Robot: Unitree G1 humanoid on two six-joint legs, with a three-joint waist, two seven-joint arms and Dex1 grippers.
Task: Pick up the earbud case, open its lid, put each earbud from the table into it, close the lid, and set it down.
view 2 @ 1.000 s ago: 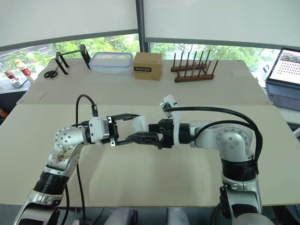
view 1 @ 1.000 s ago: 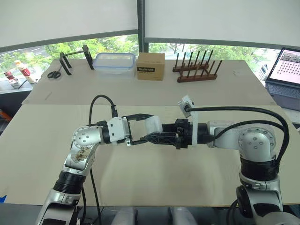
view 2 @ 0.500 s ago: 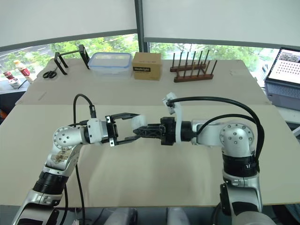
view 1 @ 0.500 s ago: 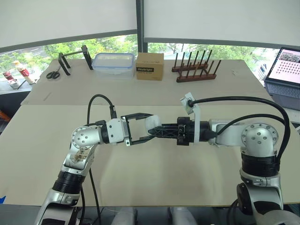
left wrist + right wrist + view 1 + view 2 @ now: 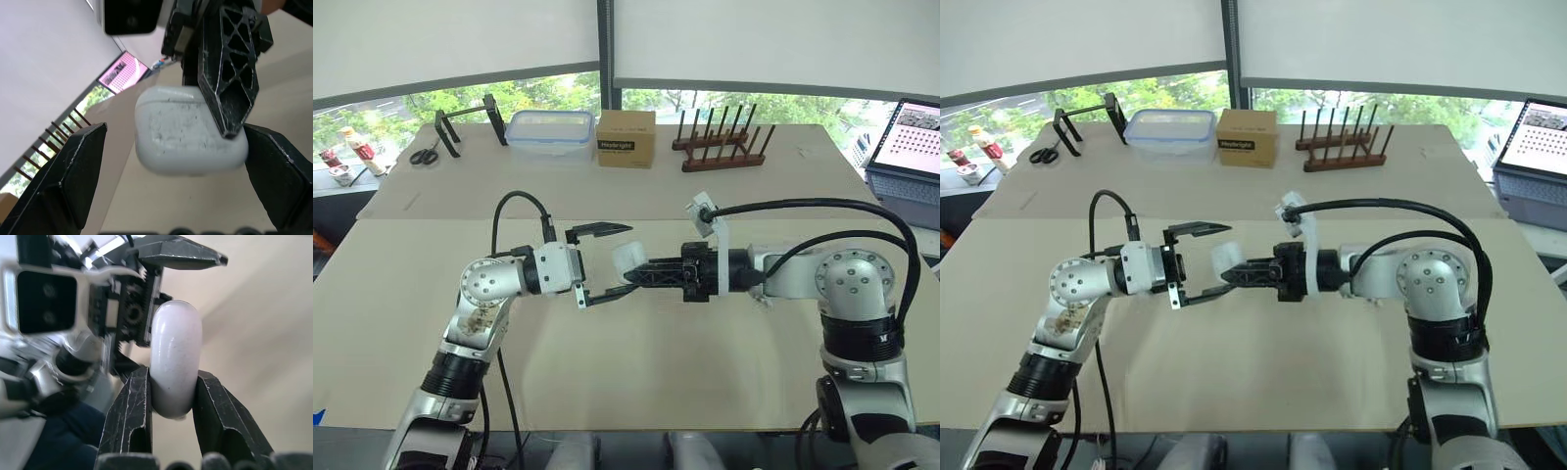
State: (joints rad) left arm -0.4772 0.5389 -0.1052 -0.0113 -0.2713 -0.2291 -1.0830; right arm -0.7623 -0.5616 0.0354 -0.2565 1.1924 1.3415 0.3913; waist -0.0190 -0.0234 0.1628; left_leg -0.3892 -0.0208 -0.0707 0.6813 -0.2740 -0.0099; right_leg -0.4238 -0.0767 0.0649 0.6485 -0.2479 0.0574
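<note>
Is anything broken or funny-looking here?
Nothing looks broken or spilled. The earbud case is up off the table, lid shut, pinched in the right hand. The left hand is open wide around it, not touching. The case's white shell just looks a bit speckled and scuffed.

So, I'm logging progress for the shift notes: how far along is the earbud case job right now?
Done: the earbud case is off the table, clamped in the right gripper. In hand: the left gripper stands open, fingers either side of the case without touching; it looks shut. Left: opening it, loading both earbuds, closing it, setting it down.
</note>
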